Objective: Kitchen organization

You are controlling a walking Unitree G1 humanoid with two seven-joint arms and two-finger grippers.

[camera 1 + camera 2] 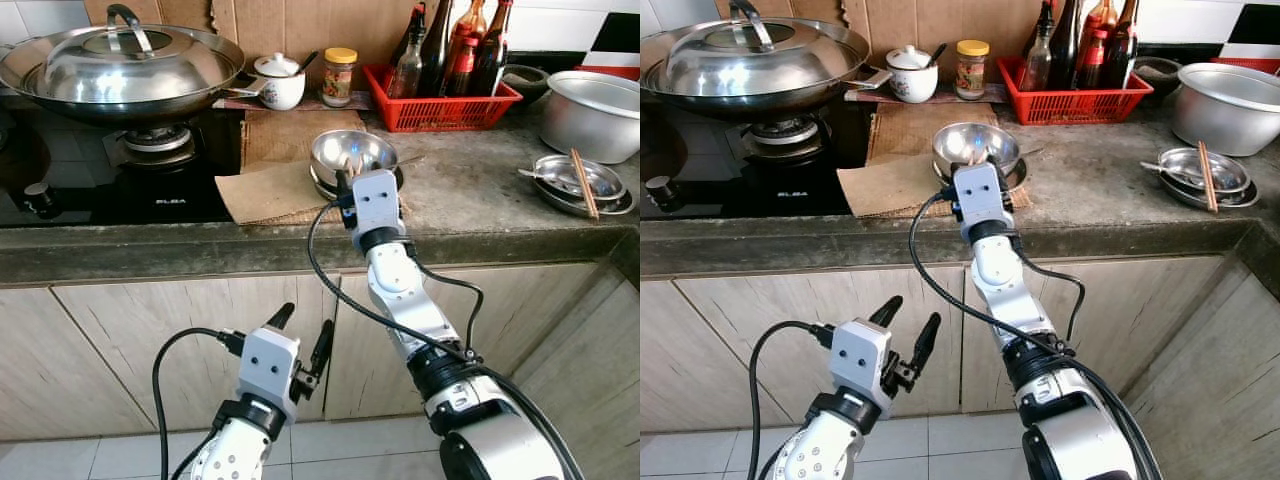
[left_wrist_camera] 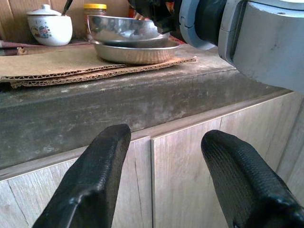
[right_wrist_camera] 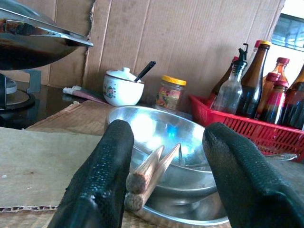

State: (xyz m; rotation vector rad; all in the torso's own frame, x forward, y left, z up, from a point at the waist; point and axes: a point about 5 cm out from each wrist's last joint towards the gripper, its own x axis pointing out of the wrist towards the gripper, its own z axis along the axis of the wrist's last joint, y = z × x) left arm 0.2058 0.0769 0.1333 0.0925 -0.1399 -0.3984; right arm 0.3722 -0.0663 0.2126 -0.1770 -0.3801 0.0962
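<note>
The right claw [image 1: 347,182] is reached up over the front edge of the worktop [image 1: 470,200], its fingers spread to either side of a pair of wooden chopsticks [image 3: 149,176]. These lean with their butt ends toward the claw and their tips down in the steel bowl [image 1: 352,152]. That bowl sits nested in a shallower steel dish [image 3: 190,209] on a sheet of cardboard [image 1: 265,190], near the front edge and about midway along it.

The step in hand looks like picking the chopsticks out of the bowl. To do it well, the claw should advance a little so both sticks lie squarely between the pads, then close evenly across the pair so neither rolls free. Whether a finger already touches the bowl's rim is hard to tell, so lift gently to avoid tipping the stack.

The left claw [image 1: 300,340] hangs spread before the cupboard doors [image 2: 190,161] below, idle.
</note>
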